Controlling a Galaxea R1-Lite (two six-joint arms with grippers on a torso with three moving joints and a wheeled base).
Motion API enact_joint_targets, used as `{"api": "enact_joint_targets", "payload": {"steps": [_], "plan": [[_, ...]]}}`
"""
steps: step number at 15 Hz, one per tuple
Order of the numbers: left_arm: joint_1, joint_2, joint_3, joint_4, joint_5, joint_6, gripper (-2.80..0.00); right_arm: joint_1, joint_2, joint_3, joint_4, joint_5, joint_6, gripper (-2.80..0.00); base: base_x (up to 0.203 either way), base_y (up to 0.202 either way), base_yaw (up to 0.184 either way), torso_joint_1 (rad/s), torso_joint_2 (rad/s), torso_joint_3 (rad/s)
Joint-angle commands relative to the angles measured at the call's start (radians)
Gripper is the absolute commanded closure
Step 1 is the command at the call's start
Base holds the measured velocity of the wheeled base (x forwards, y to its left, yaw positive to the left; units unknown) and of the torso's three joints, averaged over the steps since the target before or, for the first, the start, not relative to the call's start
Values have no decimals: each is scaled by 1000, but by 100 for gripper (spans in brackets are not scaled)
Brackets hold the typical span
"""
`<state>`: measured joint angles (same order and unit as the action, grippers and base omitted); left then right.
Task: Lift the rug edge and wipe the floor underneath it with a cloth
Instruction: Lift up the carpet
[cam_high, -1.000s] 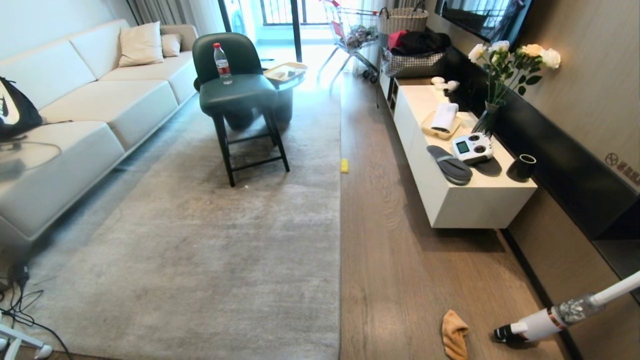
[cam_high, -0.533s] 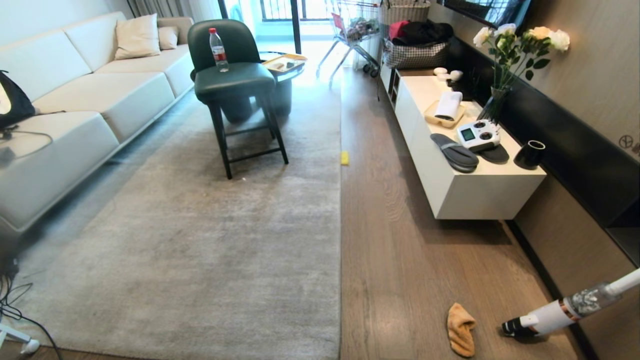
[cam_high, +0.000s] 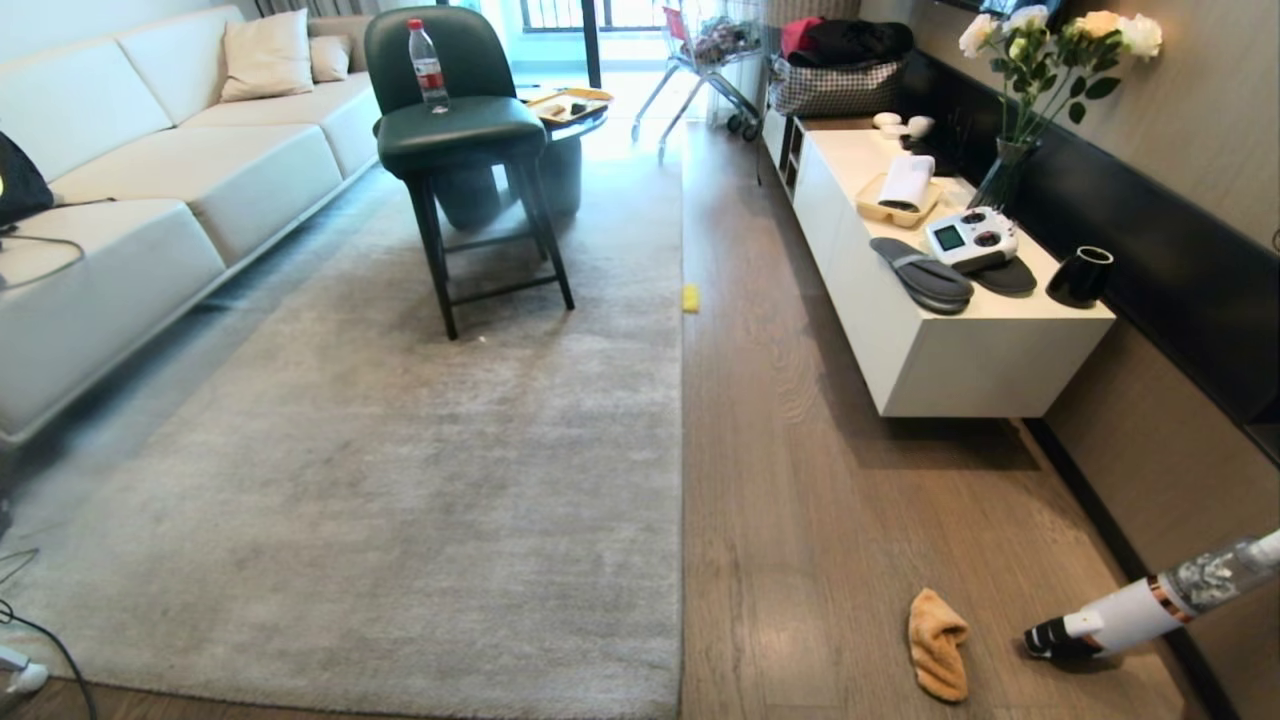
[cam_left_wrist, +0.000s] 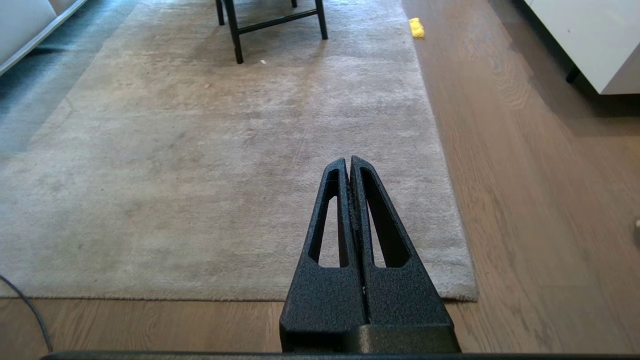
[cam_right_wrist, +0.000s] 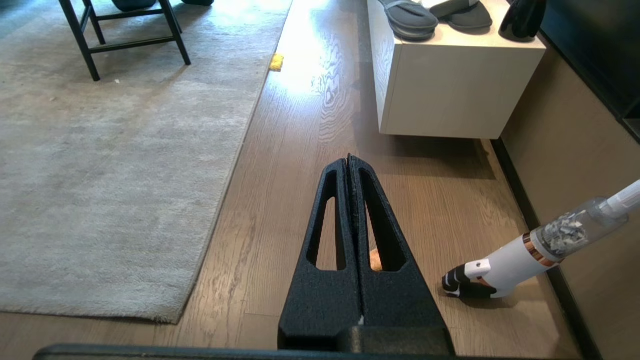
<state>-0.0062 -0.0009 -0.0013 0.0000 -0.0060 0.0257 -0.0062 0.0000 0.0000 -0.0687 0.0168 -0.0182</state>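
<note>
Left gripper (cam_left_wrist: 350, 161): jaws pressed together, holding nothing, hanging above the near part of the rug; seen only in its own wrist view
Right gripper (cam_right_wrist: 348, 159): jaws also pressed together and empty, hanging above the bare floor (cam_right_wrist: 310, 190) between the rug and the cabinet
Cloth (cam_high: 938, 642): orange-tan, crumpled, lying on the planks well to the right of the rug, just beside the vacuum nozzle; in the right wrist view only a sliver of it (cam_right_wrist: 375, 260) shows through the gripper's finger slot
Rug edge (cam_high: 681, 450): the long right border runs straight away from the robot and lies flat on the floor; the left wrist view adds the near corner (cam_left_wrist: 467, 295), also flat
Head view alone: sofa (cam_high: 150, 190), bottle (cam_high: 426, 65) standing on the green chair (cam_high: 460, 130), flowers (cam_high: 1060, 50), shopping cart (cam_high: 700, 50); neither arm appears there
Yellow block (cam_high: 690, 297): on the planks touching or just beside the rug edge, far ahead, in all 3 views
Open room: a plank lane runs between the rug edge and the white cabinet (cam_high: 960, 360); the handheld vacuum (cam_high: 1130, 610) leans in from the right wall side near the cloth
Left margin: a dark cable (cam_high: 50, 650) trails at the rug's near left corner
</note>
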Motion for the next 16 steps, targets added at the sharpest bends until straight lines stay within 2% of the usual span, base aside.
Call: {"api": "enact_joint_targets", "payload": {"steps": [1, 4, 16], "plan": [[0, 1, 0, 0, 0, 0, 0, 0, 0, 0, 0, 0, 0, 0, 0, 0, 0, 27, 420, 459], [0, 1, 0, 0, 0, 0, 0, 0, 0, 0, 0, 0, 0, 0, 0, 0, 0, 21, 347, 409], [0, 1, 0, 0, 0, 0, 0, 0, 0, 0, 4, 2, -3, 0, 0, 0, 0, 9, 19, 20]]}}
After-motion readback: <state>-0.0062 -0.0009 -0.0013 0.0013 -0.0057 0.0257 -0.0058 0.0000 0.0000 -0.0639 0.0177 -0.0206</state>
